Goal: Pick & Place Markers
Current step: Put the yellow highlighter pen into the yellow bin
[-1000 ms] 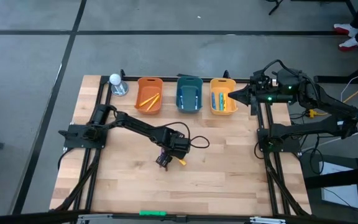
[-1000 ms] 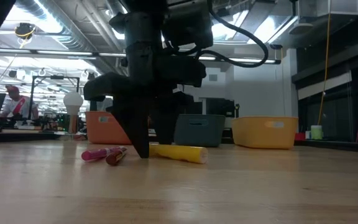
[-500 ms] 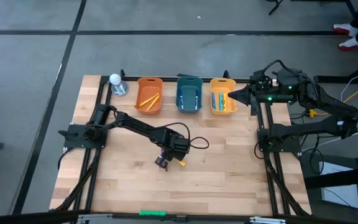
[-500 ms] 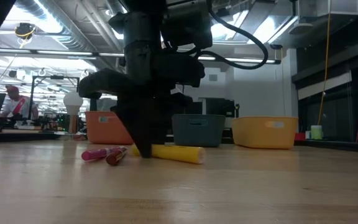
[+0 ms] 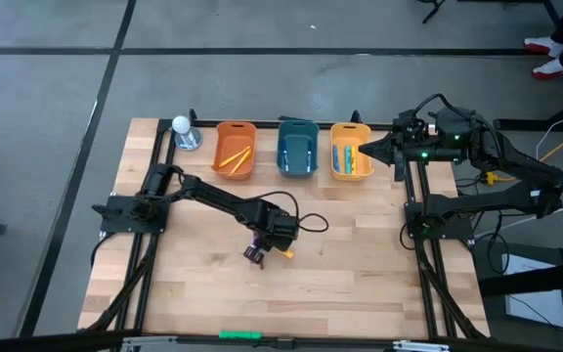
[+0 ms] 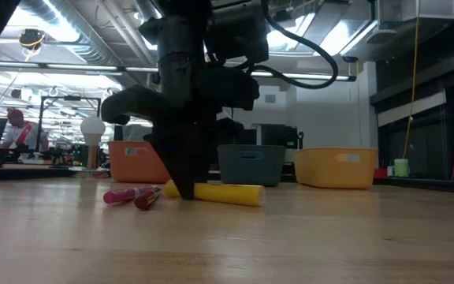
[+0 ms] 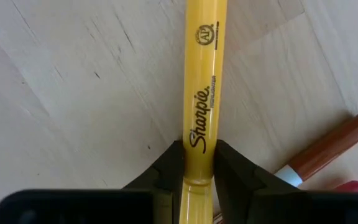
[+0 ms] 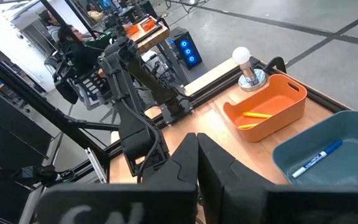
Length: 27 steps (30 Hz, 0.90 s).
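Observation:
A yellow marker (image 7: 204, 81) lies flat on the wooden table near its middle, and my left gripper (image 7: 198, 167) is shut on it from above. The low view shows the same gripper (image 6: 184, 188) standing over the marker (image 6: 227, 193). Just beside it a red-brown marker (image 7: 328, 149) and a pink one (image 6: 123, 195) lie on the wood. My right gripper (image 8: 197, 148) is shut and holds nothing; it waits high at the table's far right, by the yellow bin (image 5: 350, 150). My left gripper pinches the yellow marker's barrel (image 7: 199, 144) between its two fingertips (image 7: 171, 163), close to one end. The fingers point down and lie across the marker. The marker rests level on the table along its whole length.
Three bins stand in a row at the far edge: orange (image 5: 234, 149) with yellow markers, teal (image 5: 297, 149) and yellow, both with markers inside. A bulb on a metal base (image 5: 183, 133) stands at the far left. A green stick (image 5: 239, 334) lies at the near edge.
My left gripper has shut its fingers onto the yellow marker while staying over the same spot. The marker has shifted slightly along the table and still lies flat.

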Each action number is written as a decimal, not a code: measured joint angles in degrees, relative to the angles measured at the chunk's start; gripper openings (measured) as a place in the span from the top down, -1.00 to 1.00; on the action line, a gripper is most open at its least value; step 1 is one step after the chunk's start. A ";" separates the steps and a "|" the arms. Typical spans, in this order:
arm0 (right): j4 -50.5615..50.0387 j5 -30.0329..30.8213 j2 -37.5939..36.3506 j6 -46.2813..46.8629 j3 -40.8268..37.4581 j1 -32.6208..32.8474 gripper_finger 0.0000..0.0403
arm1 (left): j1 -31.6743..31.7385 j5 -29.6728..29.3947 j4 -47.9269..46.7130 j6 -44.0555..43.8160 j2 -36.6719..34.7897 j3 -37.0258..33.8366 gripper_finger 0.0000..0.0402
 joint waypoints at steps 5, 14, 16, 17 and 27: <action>0.02 0.00 0.00 -0.93 0.00 0.00 1.00 | 0.20 -1.72 -2.95 -0.10 -0.66 1.86 0.69; 0.28 0.00 -0.01 -1.55 0.00 0.00 1.00 | 0.49 -2.83 -7.78 0.60 -0.95 10.77 0.69; 0.44 0.00 -0.02 -2.19 0.00 0.00 1.00 | 0.62 -3.48 -9.39 1.39 -0.96 13.16 0.69; 0.61 0.00 -0.02 -2.54 0.00 0.00 1.00 | 0.66 -4.11 -10.00 1.79 -0.96 14.37 0.69; 1.90 -0.04 -0.21 -2.82 0.00 0.00 1.00 | 1.38 -7.02 -16.38 2.93 -1.07 24.09 0.69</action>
